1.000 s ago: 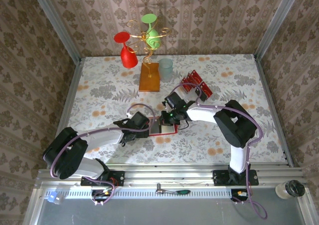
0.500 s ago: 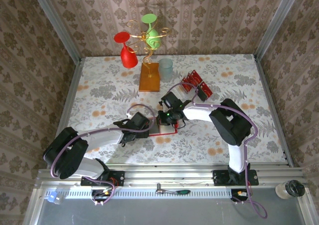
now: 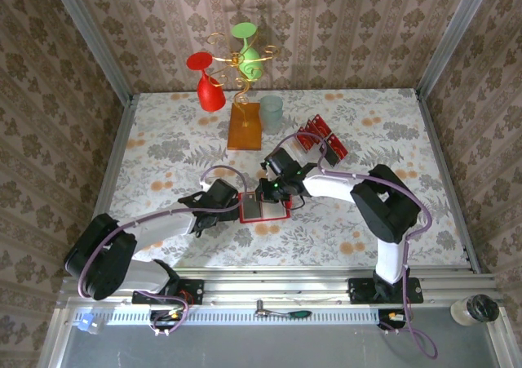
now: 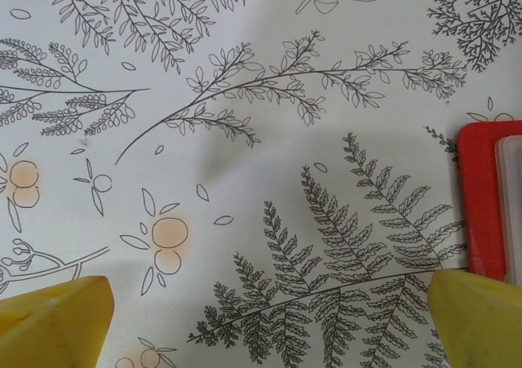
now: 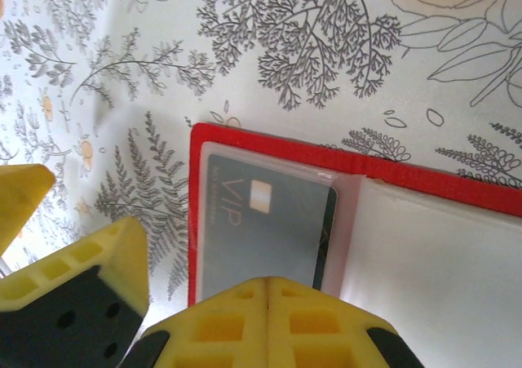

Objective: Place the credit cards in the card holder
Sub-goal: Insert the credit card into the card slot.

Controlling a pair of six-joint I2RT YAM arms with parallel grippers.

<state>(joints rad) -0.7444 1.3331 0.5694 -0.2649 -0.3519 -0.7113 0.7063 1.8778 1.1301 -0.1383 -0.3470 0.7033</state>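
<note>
The card holder [image 3: 265, 210] lies open on the flowered table, red rim around pale pockets. In the right wrist view a dark credit card [image 5: 265, 225] marked VIP sits inside the left clear pocket of the card holder [image 5: 277, 152]. My right gripper [image 5: 267, 290] is shut on a thin edge of the card holder, its tips over the near edge of that pocket. My left gripper [image 4: 265, 327] is open just left of the holder, whose red edge [image 4: 479, 197] shows beside one fingertip [image 4: 477, 319]. More red credit cards [image 3: 320, 137] stand fanned at the back right.
An orange-brown stand base [image 3: 244, 126] with a gold wire frame holds a red glass [image 3: 209, 82] and a green glass [image 3: 247, 46] at the back. A pale cup [image 3: 271, 113] stands beside it. Both arms meet at the table's middle.
My left gripper has barely moved and is still by the holder's left edge. My right gripper shifted slightly left over the holder and stays shut.
</note>
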